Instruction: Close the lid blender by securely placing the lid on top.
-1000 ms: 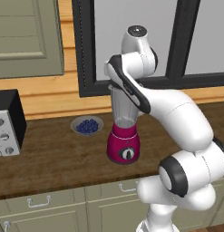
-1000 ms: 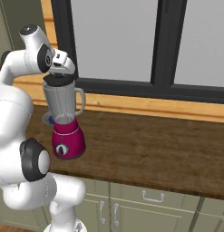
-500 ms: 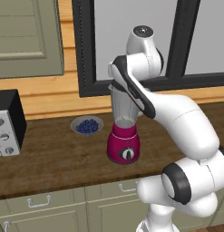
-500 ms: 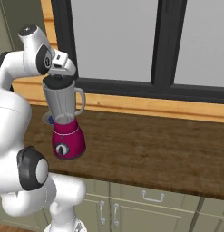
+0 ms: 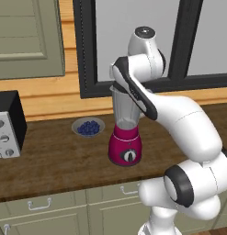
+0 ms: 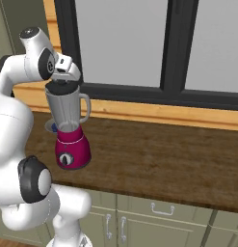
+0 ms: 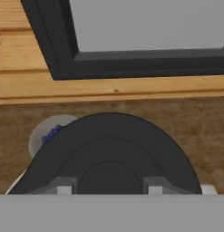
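Note:
The blender [image 5: 127,146] stands on the wooden counter, magenta base with a black dial and a clear greyish jar [image 6: 66,108] with its handle to the right in the right base view. My gripper [image 6: 62,81] hangs straight over the jar's mouth, shut on the black round lid [image 7: 109,149]. The lid [image 6: 59,88] lies level at the jar's rim; whether it is seated I cannot tell. In the hand view my gripper [image 7: 109,186] grips the lid's raised centre, and the lid hides the jar beneath. In the left base view my arm covers the jar's top.
A grey bowl of blueberries [image 5: 88,127] sits on the counter left of the blender, also behind the lid as the bowl [image 7: 50,132]. A black-and-grey toaster oven [image 5: 7,124] stands at the far left. A dark window frame [image 6: 171,58] rises behind the counter.
The arm's upper joints have shifted slightly. Gripper, lid and blender stay where they were.

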Robot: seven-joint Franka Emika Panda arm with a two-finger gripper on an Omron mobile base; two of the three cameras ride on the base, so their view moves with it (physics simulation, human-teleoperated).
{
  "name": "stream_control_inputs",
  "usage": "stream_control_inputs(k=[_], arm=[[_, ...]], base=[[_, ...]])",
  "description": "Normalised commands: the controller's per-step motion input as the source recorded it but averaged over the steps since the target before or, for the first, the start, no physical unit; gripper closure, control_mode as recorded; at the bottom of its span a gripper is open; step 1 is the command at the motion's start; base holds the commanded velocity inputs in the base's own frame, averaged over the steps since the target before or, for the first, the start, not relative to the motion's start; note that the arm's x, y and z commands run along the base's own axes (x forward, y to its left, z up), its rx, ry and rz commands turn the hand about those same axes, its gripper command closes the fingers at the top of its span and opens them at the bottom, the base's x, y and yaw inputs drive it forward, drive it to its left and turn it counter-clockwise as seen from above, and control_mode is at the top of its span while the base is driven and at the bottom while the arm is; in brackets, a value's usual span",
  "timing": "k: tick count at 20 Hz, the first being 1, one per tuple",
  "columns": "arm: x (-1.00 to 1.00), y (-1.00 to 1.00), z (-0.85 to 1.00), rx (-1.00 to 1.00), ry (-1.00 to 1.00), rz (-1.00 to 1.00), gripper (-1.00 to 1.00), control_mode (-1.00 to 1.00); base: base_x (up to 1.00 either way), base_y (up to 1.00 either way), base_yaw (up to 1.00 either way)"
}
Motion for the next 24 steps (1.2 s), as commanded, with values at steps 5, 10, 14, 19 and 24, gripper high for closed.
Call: stream_control_inputs(k=[5,10,14,19,24], arm=[[-0.11,0.04,-0.11,-0.01,0.16,0.0,1.0,-1.0],[-0.14,0.06,-0.17,-0.04,0.27,0.0,1.0,-1.0],[-0.22,0.0,-0.18,-0.02,0.17,0.0,1.0,-1.0],[-0.38,0.0,0.1,0.0,-0.04,0.0,1.0,-1.0],[-0.13,0.0,0.04,0.0,-0.01,-0.01,1.0,-1.0]], base=[[0.0,0.0,0.0],[0.0,0.0,0.0],[0.0,0.0,0.0],[0.0,0.0,0.0],[0.0,0.0,0.0]])
